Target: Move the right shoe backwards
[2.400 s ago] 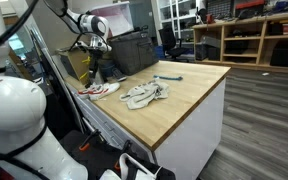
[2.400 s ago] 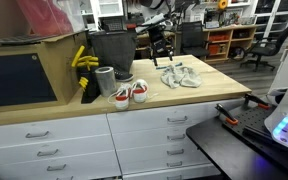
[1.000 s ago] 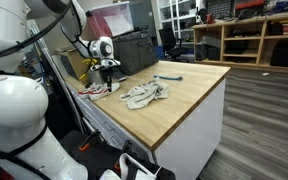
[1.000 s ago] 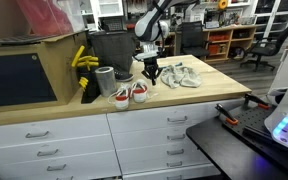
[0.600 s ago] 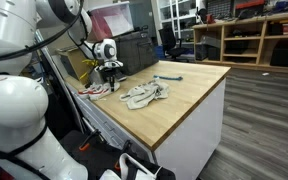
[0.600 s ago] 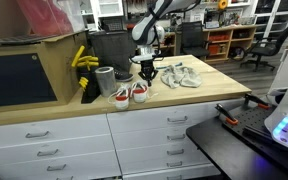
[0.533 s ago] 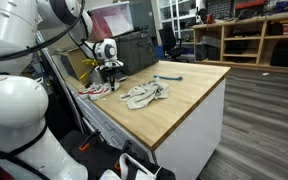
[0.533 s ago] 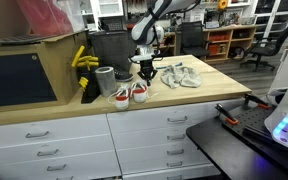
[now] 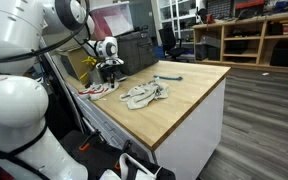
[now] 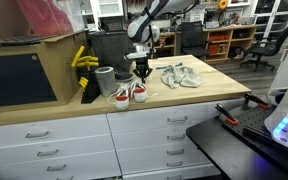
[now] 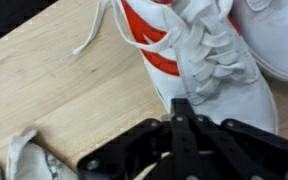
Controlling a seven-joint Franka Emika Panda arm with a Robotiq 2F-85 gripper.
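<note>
A pair of small white sneakers with red trim lies near the counter's front edge. The right shoe (image 10: 140, 92) (image 9: 105, 89) lies beside its mate (image 10: 122, 97). My gripper (image 10: 141, 73) (image 9: 111, 72) hangs just above the right shoe, fingers pointing down. In the wrist view the black fingers are pressed together, gripper (image 11: 181, 104) shut with nothing between them, tips over the laced top of the right shoe (image 11: 199, 50). Whether the tips touch it I cannot tell. The mate (image 11: 279, 35) shows at the top right corner.
A beige-white cloth heap (image 10: 179, 76) (image 9: 144, 95) lies on the wooden counter (image 10: 199, 95) beyond the shoes. A black bin (image 10: 111, 48) and a grey cup (image 10: 105, 80) stand behind them. A blue tool (image 9: 168, 78) lies farther along.
The arm has swung from near the black bin toward the shoes and come down over the right shoe. The fingers have closed; the shoes have not moved.
</note>
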